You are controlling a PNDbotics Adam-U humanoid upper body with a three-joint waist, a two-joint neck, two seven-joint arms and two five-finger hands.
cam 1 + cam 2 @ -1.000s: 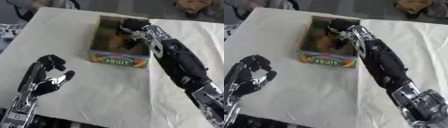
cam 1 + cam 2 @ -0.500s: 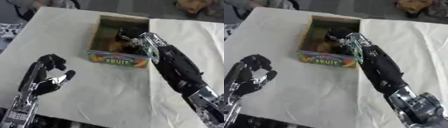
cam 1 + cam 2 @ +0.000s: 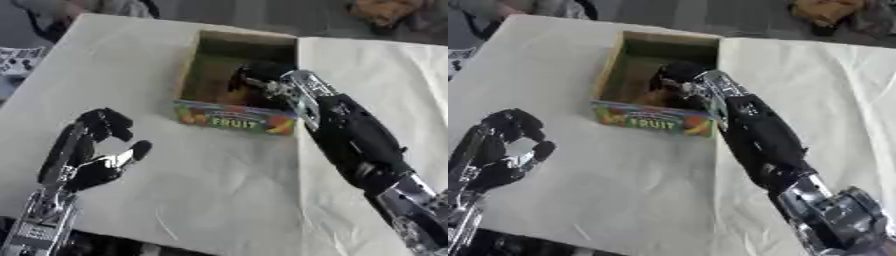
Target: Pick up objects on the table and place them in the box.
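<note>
The box (image 3: pixel 229 117), an open cardboard carton whose near wall carries a bright fruit picture and the word FRUIT, stands on the white cloth-covered table (image 3: pixel 219 200), a little beyond the middle and slightly askew to the edges. Its inside is brownish and shadowed, and whatever lies at the bottom cannot be made out as separate things. The right hand (image 3: pixel 262 80) reaches into the box from the right, over the right wall near the front corner, with its dark fingers curled down inside the carton; whether they close round anything cannot be told, since the fingertips merge with the dark interior. The black and silver right arm (image 3: pixel 767 145) runs back from the box to the lower right corner, lying low over the cloth just beside the carton's right wall. The left hand (image 3: pixel 92 152) rests near the lower left, well apart from the box, palm turned inward, fingers bent over at the top and thumb standing out toward the right, with nothing between them. The cloth around the box shows only soft creases
</note>
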